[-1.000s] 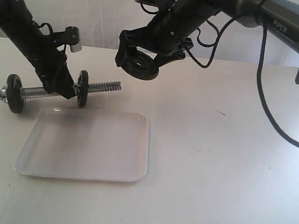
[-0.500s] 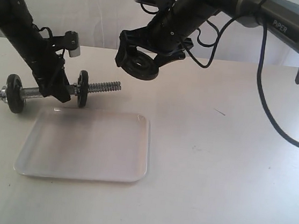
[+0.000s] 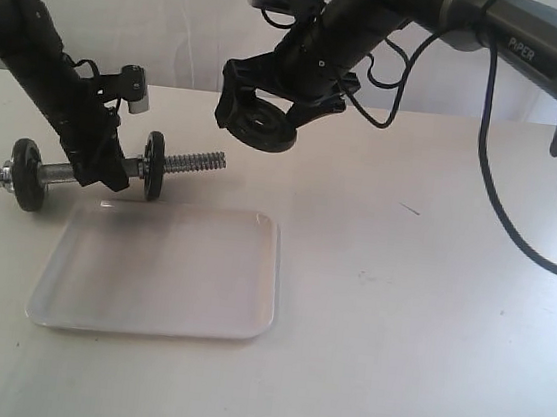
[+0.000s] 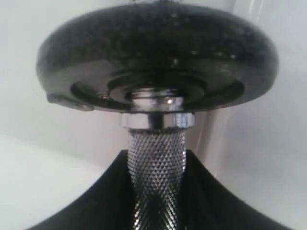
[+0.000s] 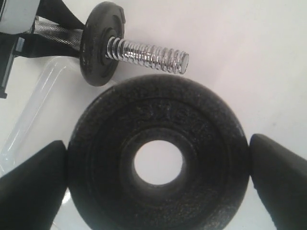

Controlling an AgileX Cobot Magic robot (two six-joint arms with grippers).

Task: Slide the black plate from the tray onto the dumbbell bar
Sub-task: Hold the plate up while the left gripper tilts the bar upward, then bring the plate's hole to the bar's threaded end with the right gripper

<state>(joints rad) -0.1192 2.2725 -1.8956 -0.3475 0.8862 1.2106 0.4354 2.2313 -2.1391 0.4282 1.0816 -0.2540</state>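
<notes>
Right gripper point(image 3: 258, 124) is up in the air over the back half of the worktop point(image 3: 427, 316), left of centre. It is closed on the black plate point(image 3: 260, 126): the fingers point(image 5: 33, 187) press the rim on two opposite sides, spread only to the plate's width. The plate is clear of the worktop and tilted, with the ringed face angled down and toward the front edge. The centre hole is free, and the right wrist view shows worktop through it. The plate is not on the bar point(image 3: 188, 161). The threaded tip is near the plate's rim but apart from it, not in the hole.

Left gripper point(image 3: 102, 170) is near the left edge, clamped on the bar's knurled middle. The left wrist view shows dark fingers tight against the knurling on both sides. The bar is roughly level, a bit higher at the threaded end that points toward the centre. Its other end runs toward the left edge.

First disc point(image 3: 154, 165) sits upright on the bar just beside the left gripper, on the threaded-end side. Second disc point(image 3: 27, 174) is on the bar on the gripper's other side, closer to the left edge. Cannot tell whether the discs touch the worktop.

Tray point(image 3: 166, 271) lies flat on the front-left part of the worktop, just in front of the bar. Its back edge is near the first disc.
</notes>
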